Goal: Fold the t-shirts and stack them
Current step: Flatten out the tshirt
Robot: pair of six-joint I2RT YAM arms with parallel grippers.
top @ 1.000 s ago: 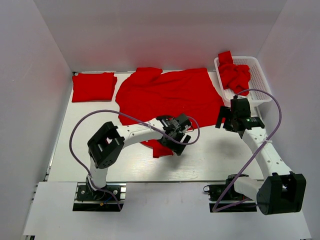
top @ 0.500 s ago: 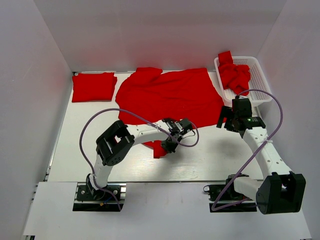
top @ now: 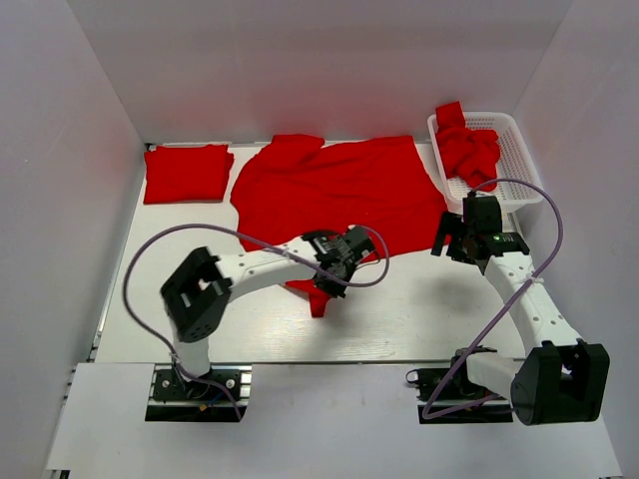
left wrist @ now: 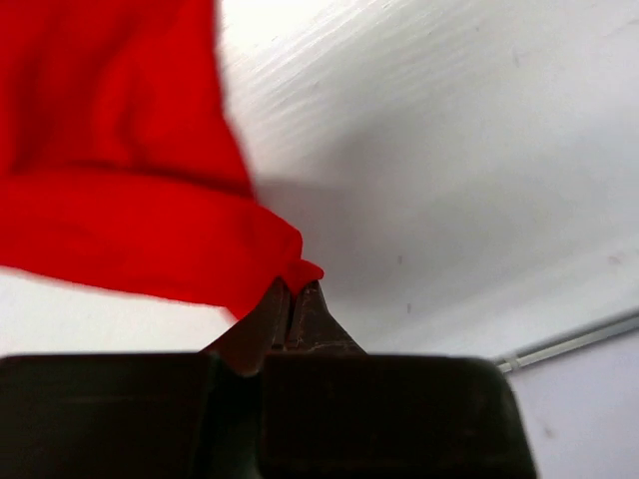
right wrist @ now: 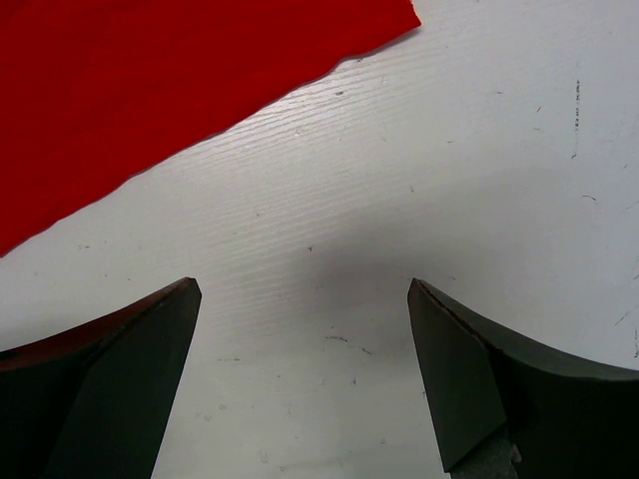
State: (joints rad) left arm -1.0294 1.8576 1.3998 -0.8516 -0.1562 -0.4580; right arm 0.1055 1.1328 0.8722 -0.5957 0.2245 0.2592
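On the white table [top: 429, 309] the spread t-shirt [top: 339, 195] lies across the far middle as it did a second ago. Only its near edge has changed: the flap that lay flat and broad by the left arm is now drawn up into a narrow peak. The white basket [top: 521, 160] at the far right, the crumpled t-shirts [top: 469, 150] in it and the folded t-shirt [top: 187, 172] at the far left have not shifted. The left arm's elbow has swung back toward its base. The left gripper [top: 325, 283], which hovered wide open over that flap a second ago, has now closed fully on a corner of the spread t-shirt's hem. The right gripper [top: 446, 238] has stayed put beside the shirt's right edge, its jaws spread wide over bare table with nothing between them. From above, the left wrist covers the pinch itself. The left wrist view shows the dark tips [left wrist: 295, 297] meeting on a small red point of cloth, but not how much cloth lies between them. The right wrist view catches only one cut-off corner of the shirt. How many shirts are in the basket cannot be told.
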